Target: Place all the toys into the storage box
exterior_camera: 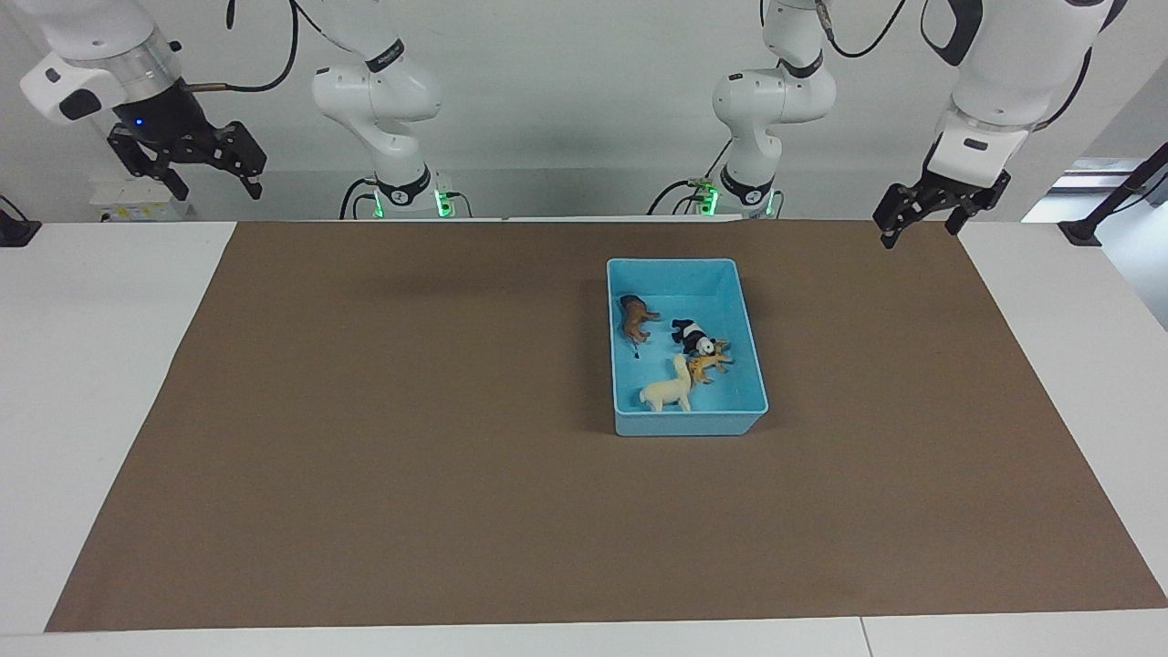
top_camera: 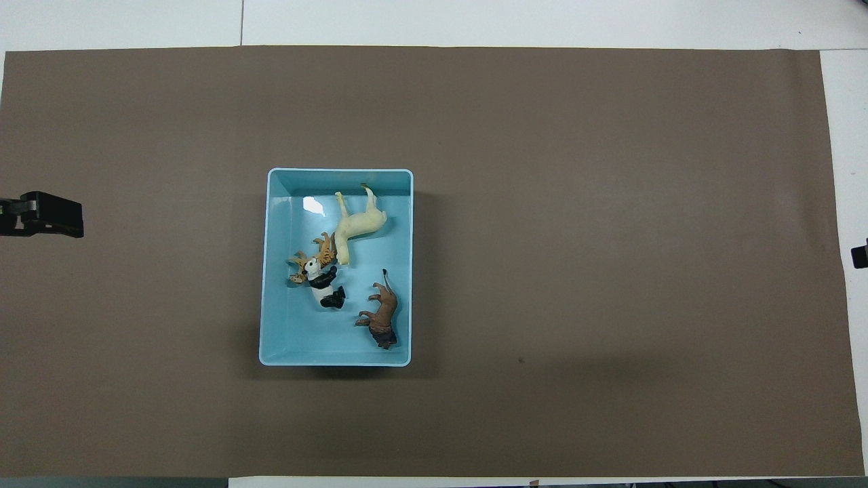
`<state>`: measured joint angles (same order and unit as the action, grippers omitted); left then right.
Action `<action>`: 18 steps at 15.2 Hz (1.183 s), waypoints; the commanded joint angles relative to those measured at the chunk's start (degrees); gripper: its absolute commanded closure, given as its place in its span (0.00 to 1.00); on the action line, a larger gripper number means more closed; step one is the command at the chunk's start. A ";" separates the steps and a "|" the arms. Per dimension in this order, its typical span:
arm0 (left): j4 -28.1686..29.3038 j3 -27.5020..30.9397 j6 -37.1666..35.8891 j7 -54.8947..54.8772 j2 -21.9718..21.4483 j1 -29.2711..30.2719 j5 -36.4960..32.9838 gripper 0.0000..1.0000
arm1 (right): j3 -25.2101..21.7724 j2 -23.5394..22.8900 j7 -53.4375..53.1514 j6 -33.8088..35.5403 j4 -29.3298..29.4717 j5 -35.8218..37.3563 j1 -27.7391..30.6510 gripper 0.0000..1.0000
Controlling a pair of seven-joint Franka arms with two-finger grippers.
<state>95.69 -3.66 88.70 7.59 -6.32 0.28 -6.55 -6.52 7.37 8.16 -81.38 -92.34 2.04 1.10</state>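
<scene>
The light blue storage box [exterior_camera: 689, 422] sits on the brown mat, also in the overhead view [top_camera: 339, 173]. All four toys lie inside it: the brown lion [exterior_camera: 636, 317] [top_camera: 383, 318], the black-and-white panda [exterior_camera: 693, 336] [top_camera: 324, 288], the orange tiger [exterior_camera: 710, 363] [top_camera: 319, 256] and the cream llama [exterior_camera: 668, 391] [top_camera: 356, 227]. The panda, tiger and llama touch one another. My left gripper [exterior_camera: 923, 224] hangs open and empty, raised over the mat's edge at the left arm's end; its tip shows in the overhead view [top_camera: 41, 215]. My right gripper [exterior_camera: 214, 187] waits open, raised at the right arm's end.
The brown mat [exterior_camera: 411, 456] covers most of the white table [exterior_camera: 91, 365]. Both arm bases stand at the table's robot edge. Only the right gripper's tip [top_camera: 860, 256] shows at the edge of the overhead view.
</scene>
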 commanded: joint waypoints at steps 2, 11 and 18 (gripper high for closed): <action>1.87 -0.47 -0.46 -1.09 -1.59 1.04 1.54 0.00 | 0.89 -0.34 1.86 0.52 0.41 0.95 1.18 0.00; 0.02 -0.47 -1.60 -5.03 0.25 0.60 4.97 0.00 | 0.80 -0.25 1.59 0.43 0.50 0.86 1.09 0.00; 1.07 -0.38 -0.64 -6.98 0.16 0.51 8.12 0.00 | 0.80 -0.25 1.50 0.61 0.50 0.86 0.92 0.00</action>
<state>96.29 -4.45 88.02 1.61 -6.13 1.06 -0.59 -6.39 7.37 8.20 -81.38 -92.34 2.20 1.11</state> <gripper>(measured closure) 0.000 0.000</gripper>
